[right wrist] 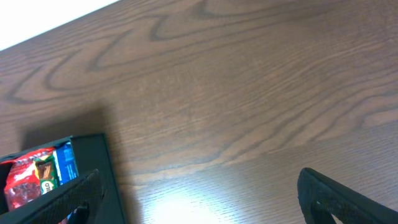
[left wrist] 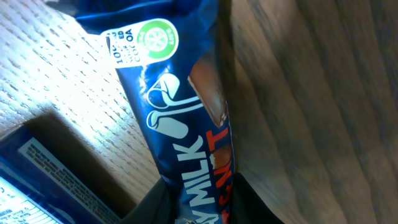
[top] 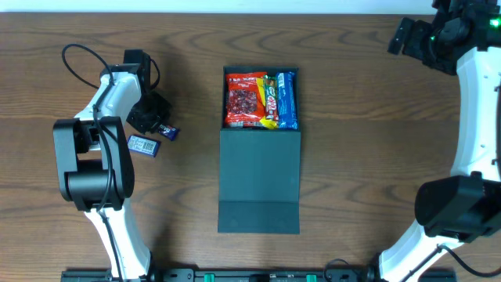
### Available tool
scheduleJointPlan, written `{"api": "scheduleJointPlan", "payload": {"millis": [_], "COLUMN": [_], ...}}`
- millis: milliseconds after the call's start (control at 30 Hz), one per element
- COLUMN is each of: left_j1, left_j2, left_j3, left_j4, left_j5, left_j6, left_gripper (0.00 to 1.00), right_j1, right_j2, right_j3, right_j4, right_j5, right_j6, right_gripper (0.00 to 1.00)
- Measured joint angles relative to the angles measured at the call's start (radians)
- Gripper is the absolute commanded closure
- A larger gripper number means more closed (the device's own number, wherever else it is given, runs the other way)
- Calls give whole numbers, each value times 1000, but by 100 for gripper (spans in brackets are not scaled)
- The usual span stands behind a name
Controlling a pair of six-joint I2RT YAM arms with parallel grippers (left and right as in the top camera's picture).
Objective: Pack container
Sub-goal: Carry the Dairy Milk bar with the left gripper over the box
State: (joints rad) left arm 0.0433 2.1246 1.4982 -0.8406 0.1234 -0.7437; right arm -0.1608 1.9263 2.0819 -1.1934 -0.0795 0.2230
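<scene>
The container (top: 260,157) sits in the middle of the table (top: 368,141), open, between the two arms. To its left, the left claw (top: 153,119) is down over a blue chocolate bar (left wrist: 180,124) with "MILK" and "NUT" printed on the wrapper. That looks to me like the step in hand: get this bar and carry it over.

The claw is biting now, its fingers closing around the wrapper. A pinch across the bar's narrow width, near its middle, would keep it from drooping or swinging. It should come straight up, so it doesn't drag the blue-and-white packet (top: 145,145) lying just beside it. The open part of the box already looks filled from side to side. I'd lay the bar flat on top, in line with the others, and let go low so nothing pops out.

The container is dark teal-green and matte, square, like cardboard. Its flap lid (top: 260,188) is folded out flat toward the robot's side. Inside, side by side, are a red packet (top: 244,100), a green-and-yellow bar (top: 270,100) and a blue packet (top: 287,100).

The right claw (right wrist: 199,180) is well away at the far right corner, spread wide with nothing in it.
</scene>
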Motion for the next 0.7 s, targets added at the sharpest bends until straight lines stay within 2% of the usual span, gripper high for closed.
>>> {"api": "scheduleJointPlan", "payload": {"millis": [133,467,567,700], "left_j1": [0,-13,-63,-207], "left_j2": [0,-32,-99,-186], "left_j3": [0,11,71,208], "left_j4": [-9,-38,-52,-82], "left_j5": [0,-16,-46,-110], "left_j6": [10,42,76,143], "left_gripper": [87,88,88,85], "right_j1": [0,0,0,0], "right_j2": [0,0,0,0], "right_j3": [0,0,0,0], "right_j4": [0,0,0,0], "right_j5": [0,0,0,0], "right_j6": [0,0,0,0], "right_gripper": [1,1,1,1]}}
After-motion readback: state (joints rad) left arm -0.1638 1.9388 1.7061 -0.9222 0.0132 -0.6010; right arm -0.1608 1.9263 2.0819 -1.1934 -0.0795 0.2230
